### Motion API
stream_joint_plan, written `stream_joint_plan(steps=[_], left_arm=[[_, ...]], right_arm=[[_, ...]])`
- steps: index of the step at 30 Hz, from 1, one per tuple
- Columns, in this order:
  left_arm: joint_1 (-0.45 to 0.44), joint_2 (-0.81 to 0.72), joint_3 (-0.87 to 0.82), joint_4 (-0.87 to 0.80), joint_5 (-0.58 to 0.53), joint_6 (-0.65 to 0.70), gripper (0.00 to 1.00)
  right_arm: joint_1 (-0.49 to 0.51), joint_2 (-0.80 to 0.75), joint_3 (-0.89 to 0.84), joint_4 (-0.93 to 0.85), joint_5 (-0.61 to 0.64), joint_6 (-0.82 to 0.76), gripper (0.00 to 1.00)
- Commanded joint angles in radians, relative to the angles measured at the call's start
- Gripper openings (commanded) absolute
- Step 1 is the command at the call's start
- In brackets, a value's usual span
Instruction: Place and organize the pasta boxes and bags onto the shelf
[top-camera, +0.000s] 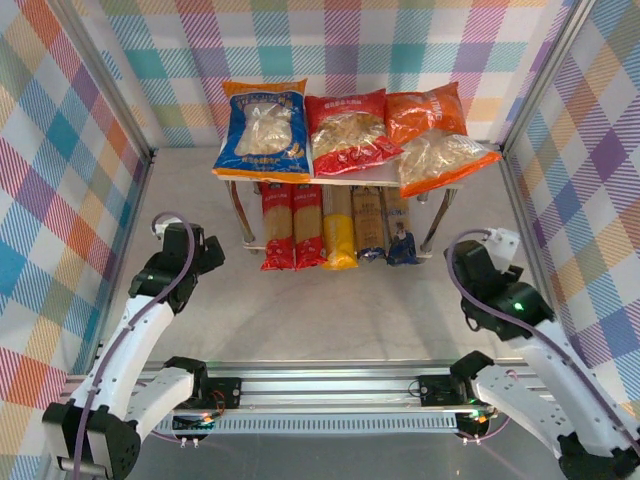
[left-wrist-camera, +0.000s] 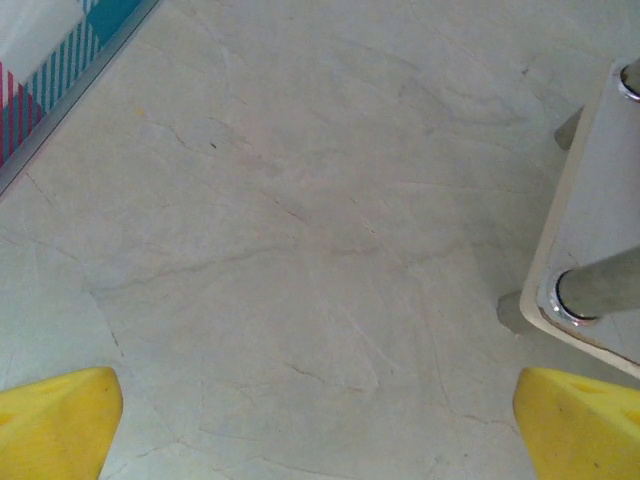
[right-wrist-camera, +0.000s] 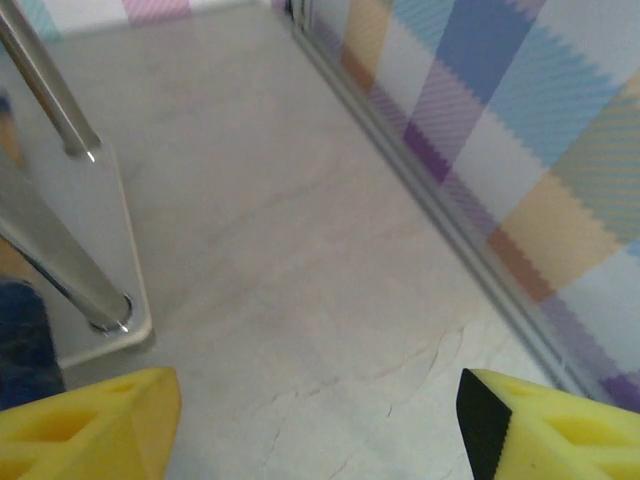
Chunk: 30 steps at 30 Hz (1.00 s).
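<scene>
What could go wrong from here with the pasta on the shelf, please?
1. The orange bag overhangs the right corner of the shelf, tilted, and might slide off.
2. The spaghetti packs appear to stick out past the lower board's front edge, so a later reach could knock them loose.

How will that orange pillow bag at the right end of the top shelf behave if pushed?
The orange pillow bag probably flexes rather than sliding stiffly, since loose short pasta shows through its window. It overhangs the right corner of the light-grey top board, so a push could tip it off. Its glossy film looks slippery.
</scene>
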Motion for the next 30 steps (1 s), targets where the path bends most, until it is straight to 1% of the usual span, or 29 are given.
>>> stream_joint_plan(steps=[1, 3, 6, 7, 9, 11, 14, 16, 19, 25, 27, 30], left_arm=[[0.022, 0.030, -0.020, 0.073, 0.021, -0.001, 1.00], [0.023, 0.046, -0.024, 0.094, 0.021, 0.001, 1.00], [0.028, 0.065, -0.037, 0.127, 0.011, 0.003, 1.00], [0.029, 0.070, -0.045, 0.143, 0.001, 0.006, 1.00], [0.030, 0.081, -0.067, 0.188, -0.025, 0.009, 1.00], [0.030, 0.084, -0.102, 0.251, -0.046, 0.013, 1.00], [0.030, 0.067, -0.171, 0.397, -0.059, 0.037, 1.00], [0.029, 0.047, -0.218, 0.480, -0.078, 0.054, 1.00], [0.030, 0.016, -0.267, 0.564, -0.094, 0.072, 1.00], [0.030, -0.029, -0.331, 0.676, -0.065, 0.121, 1.00], [0.030, -0.028, -0.362, 0.742, -0.082, 0.148, 1.00], [0.029, 0.014, -0.413, 0.894, -0.097, 0.212, 1.00]], right_arm=[[-0.136, 0.019, -0.067, 0.161, -0.257, 0.017, 0.74], [-0.241, 0.036, -0.118, 0.245, -0.385, 0.011, 0.74], [-0.375, 0.077, -0.165, 0.336, -0.506, -0.007, 0.75], [-0.426, 0.101, -0.176, 0.373, -0.558, -0.013, 0.75], [-0.541, 0.176, -0.189, 0.461, -0.698, -0.020, 0.75], [-0.612, 0.260, -0.192, 0.549, -0.788, -0.031, 0.76], [-0.627, 0.375, -0.177, 0.666, -0.795, -0.102, 0.82], [-0.626, 0.421, -0.179, 0.734, -0.814, -0.137, 0.85], [-0.627, 0.469, -0.165, 0.753, -0.840, -0.168, 0.86], [-0.632, 0.462, -0.198, 0.785, -0.862, -0.203, 0.86], [-0.633, 0.446, -0.221, 0.810, -0.857, -0.213, 0.87], [-0.634, 0.425, -0.255, 0.855, -0.852, -0.232, 0.87]])
